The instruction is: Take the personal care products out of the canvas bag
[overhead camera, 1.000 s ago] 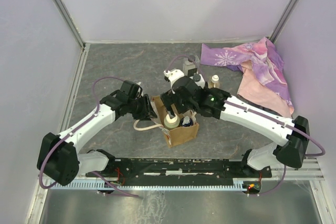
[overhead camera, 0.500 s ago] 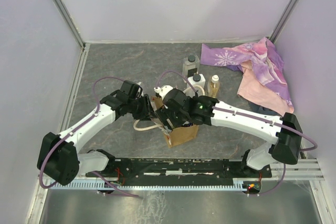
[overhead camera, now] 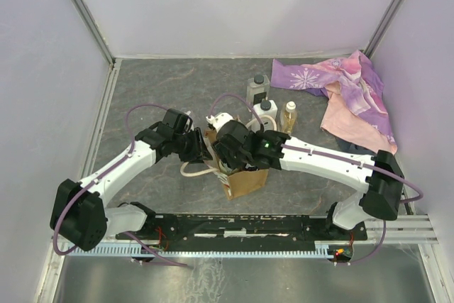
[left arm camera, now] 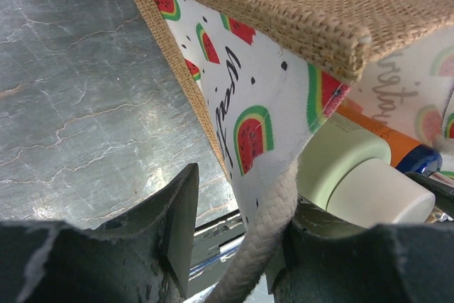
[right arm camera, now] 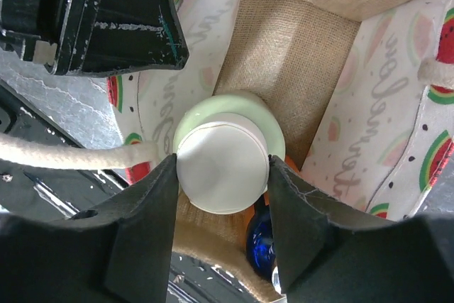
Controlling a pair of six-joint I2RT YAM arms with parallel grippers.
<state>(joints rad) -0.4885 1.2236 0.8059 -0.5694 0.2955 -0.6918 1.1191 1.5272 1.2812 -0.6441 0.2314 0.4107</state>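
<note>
The canvas bag stands open near the front centre. My right gripper reaches down into it. In the right wrist view its fingers press both sides of the cream cap of the pale round bottle. The orange blue-topped bottle lies beside it in the bag and also shows in the left wrist view. My left gripper is at the bag's left wall. Its jaws stand apart around the cream rope handle and watermelon panel. Three bottles stand behind the bag: a boxy dark-capped one, a white one and a slim yellowish one.
A purple-pink floral cloth lies at the back right. Pale walls close in the back and both sides. The arms' mounting rail runs along the near edge.
My right gripper has moved from just above the bag's opening, forward and down into the bag, around the cream-capped bottle. The left arm has not moved.
</note>
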